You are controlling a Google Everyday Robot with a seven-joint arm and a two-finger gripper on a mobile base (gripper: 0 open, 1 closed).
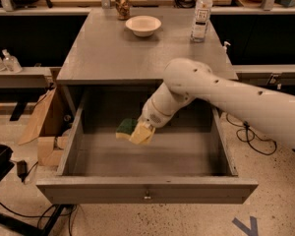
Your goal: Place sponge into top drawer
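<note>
Currently the gripper (pixel 141 132) pinches the sponge (pixel 126 127) above the open top drawer (pixel 187 156); its bare floor lies directly below, so release likely needs only lowering.

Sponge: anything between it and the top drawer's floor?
Nothing visible. The gripper holds the sponge over the open top drawer, and no object shows on the drawer floor beneath it.

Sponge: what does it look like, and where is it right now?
The sponge is a small block, dark green on top with yellow foam underneath. It hangs tilted in the air, pinched at its right end by the gripper, over the inside of the open top drawer. Nothing else touches it.
</note>
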